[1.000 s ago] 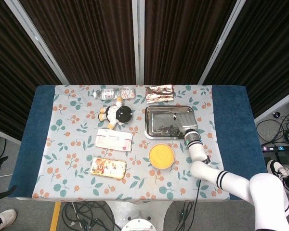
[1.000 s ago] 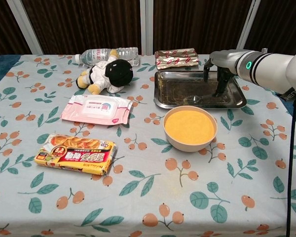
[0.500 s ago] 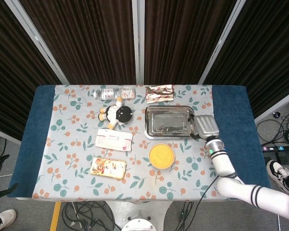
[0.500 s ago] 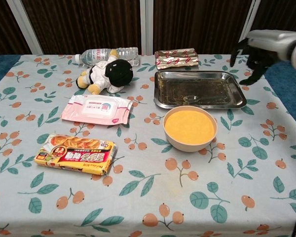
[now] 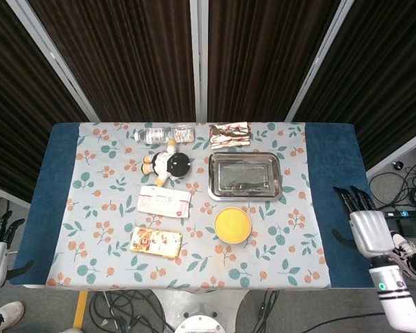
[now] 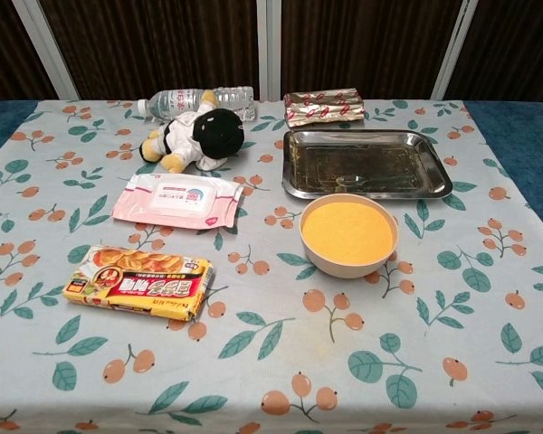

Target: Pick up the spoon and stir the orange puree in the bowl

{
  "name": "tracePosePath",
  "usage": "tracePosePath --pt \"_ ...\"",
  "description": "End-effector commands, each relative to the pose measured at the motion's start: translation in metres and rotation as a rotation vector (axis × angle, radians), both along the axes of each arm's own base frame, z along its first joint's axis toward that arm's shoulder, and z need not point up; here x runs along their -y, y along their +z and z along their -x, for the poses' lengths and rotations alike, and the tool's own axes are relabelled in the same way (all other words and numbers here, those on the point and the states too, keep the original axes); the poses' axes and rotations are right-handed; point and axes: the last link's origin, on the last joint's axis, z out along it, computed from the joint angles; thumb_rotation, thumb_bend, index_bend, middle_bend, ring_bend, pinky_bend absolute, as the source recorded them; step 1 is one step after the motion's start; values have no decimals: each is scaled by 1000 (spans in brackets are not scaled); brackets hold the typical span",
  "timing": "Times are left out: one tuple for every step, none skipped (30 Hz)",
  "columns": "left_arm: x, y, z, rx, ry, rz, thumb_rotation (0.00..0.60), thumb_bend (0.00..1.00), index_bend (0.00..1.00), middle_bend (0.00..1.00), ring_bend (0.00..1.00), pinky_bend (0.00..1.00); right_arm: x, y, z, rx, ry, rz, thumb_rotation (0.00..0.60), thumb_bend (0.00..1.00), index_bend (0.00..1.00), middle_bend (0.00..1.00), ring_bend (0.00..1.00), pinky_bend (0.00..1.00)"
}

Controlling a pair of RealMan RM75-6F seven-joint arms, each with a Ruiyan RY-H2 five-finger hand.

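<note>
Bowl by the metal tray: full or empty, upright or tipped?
Full and upright. The bowl holds smooth orange puree almost to its rim, level surface, no spoon in it.

Lighting's pretty even and bright in both views, looks like it's coming from overhead. Shadows under stuff on the counter (image 6: 281,362) are soft and short. The metal tray (image 6: 366,164) throws some dull reflections, no harsh glare. Dark curtains (image 5: 194,62) behind stay murky. Both pictures are sharp, no motion blur.

A: What covers the table (image 6: 489,117)?
B: A floral cloth (image 6: 281,362).
A: Items on it?
B: Centre: bowl (image 6: 348,235). 12 o'clock: tray (image 6: 366,164), foil packet (image 6: 323,105). 10 o'clock: bottle (image 6: 195,99), plush toy (image 6: 197,136). 9 o'clock: wipes (image 6: 177,201). 8 o'clock: snack pack (image 6: 138,281).
</note>
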Motion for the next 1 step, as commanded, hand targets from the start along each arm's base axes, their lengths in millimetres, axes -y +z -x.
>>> tracePosePath --pt "-2 -2 -2 -6 -2 11 600 60 229 122 102 134 -36 10 9 49 -11 29 600 191 31 112 0 87"
